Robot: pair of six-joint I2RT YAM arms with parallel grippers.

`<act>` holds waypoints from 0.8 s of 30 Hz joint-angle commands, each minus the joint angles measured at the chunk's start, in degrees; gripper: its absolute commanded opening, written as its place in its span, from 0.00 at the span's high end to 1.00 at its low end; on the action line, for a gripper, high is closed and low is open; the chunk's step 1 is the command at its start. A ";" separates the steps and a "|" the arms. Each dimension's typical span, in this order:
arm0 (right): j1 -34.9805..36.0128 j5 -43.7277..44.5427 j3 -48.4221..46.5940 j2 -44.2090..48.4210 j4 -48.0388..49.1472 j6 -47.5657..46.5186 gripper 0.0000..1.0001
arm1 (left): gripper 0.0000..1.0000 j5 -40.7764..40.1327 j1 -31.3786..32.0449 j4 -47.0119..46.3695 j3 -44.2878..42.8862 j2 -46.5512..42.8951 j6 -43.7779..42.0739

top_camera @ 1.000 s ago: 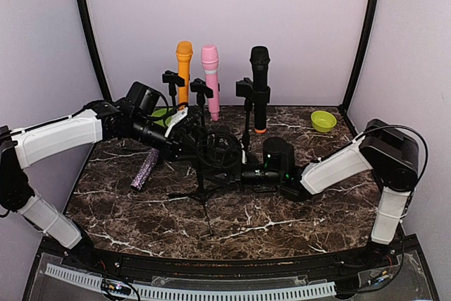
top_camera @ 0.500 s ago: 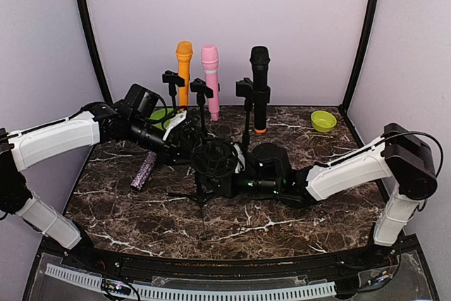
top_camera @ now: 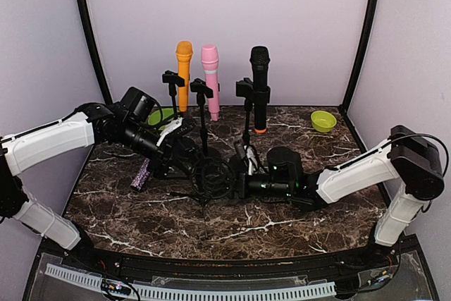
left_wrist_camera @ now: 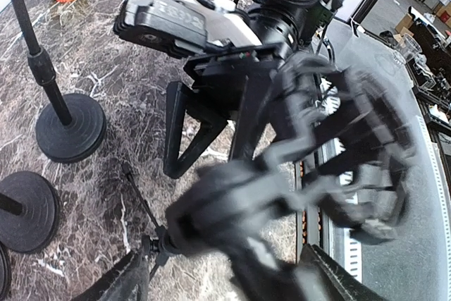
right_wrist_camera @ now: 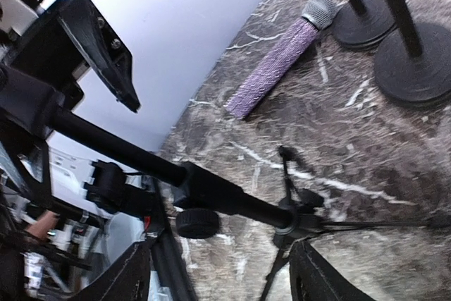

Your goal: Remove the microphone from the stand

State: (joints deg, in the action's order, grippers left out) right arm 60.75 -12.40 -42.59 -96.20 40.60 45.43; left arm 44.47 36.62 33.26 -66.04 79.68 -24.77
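Observation:
A black tripod stand with a round shock mount [top_camera: 213, 174] sits mid-table between my two grippers, and I see no microphone in the mount. The purple glitter microphone [top_camera: 144, 170] [right_wrist_camera: 275, 61] lies flat on the marble to its left. My left gripper [top_camera: 182, 154] [left_wrist_camera: 232, 280] is open, with the blurred shock mount [left_wrist_camera: 296, 174] just ahead of its fingers. My right gripper [top_camera: 243, 168] [right_wrist_camera: 222, 273] is open too, and the stand's black pole [right_wrist_camera: 141, 153] and tripod hub [right_wrist_camera: 296, 218] cross above its fingers.
Orange [top_camera: 184, 68], pink [top_camera: 210, 75] and black [top_camera: 259, 86] microphones stand clipped in round-based stands along the back. A green bowl [top_camera: 323, 120] sits back right, another [top_camera: 161, 115] behind my left arm. Stand bases [left_wrist_camera: 70, 128] lie close to my left gripper.
Both grippers have gone from shut to open. The shock mount and stand have shifted toward the near edge, and my right arm has moved slightly right with it.

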 commanded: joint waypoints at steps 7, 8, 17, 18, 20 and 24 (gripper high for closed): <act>-3.09 -15.60 3.27 -10.52 27.67 24.98 0.47 | 0.24 -1.13 -0.24 3.95 2.91 -3.77 0.01; -3.44 -15.71 4.84 -10.83 30.23 26.59 0.48 | 0.25 -1.20 -0.36 4.09 3.07 -3.93 0.07; -4.15 -9.34 10.61 -0.11 20.26 19.74 0.39 | 0.24 3.17 -1.03 12.24 -5.76 -4.23 -2.40; -4.16 -9.91 9.03 -0.81 20.15 19.81 0.39 | 0.24 4.00 -1.03 12.79 -7.27 -3.92 -2.34; -4.15 -11.58 5.16 -3.76 18.59 21.29 0.40 | 0.23 4.96 -2.76 12.99 -9.73 -3.61 -1.48; -4.14 -14.49 0.22 -11.79 26.07 28.09 0.45 | 0.23 5.63 -3.05 12.40 -11.81 -3.08 -0.06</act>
State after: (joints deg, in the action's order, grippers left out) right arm 56.73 -24.14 -38.70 -101.65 61.49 68.29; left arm 47.53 34.22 43.59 -75.79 76.90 -26.04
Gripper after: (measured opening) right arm 0.577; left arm 0.771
